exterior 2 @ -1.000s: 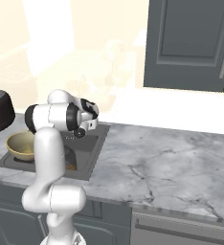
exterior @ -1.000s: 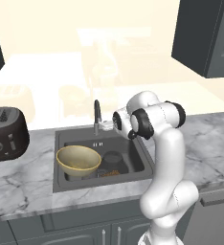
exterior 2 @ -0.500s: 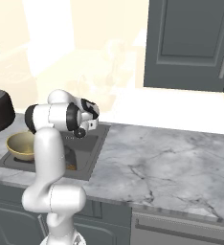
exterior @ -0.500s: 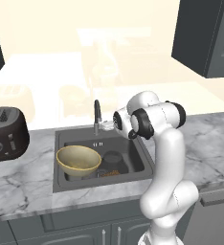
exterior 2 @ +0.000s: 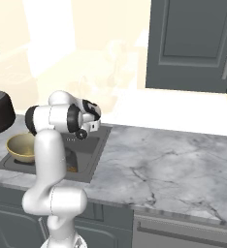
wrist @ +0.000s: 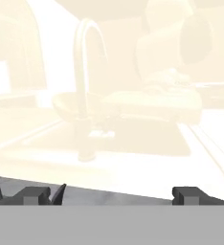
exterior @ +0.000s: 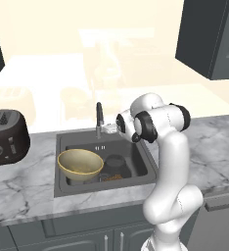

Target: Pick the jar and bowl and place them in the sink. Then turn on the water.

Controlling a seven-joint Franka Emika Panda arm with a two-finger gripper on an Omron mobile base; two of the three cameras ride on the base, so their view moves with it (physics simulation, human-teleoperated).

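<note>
Dark pincer spread apart beside the tap, bowl and jar below: could overshoot the handle

Yellowish-tan bowl, olive speckled inside; dark grey sink; grey-veined marble counter; black toaster; white arm.

Sink: dark grey rectangular basin recessed in marble counter, dark gooseneck tap at back edge. Bowl: yellowish-tan, speckled olive inside, in sink's left half, tilted, rim leaning near left wall. Jar: grey lid up, brown granules visible, upright on sink floor, just right of bowl.
</note>
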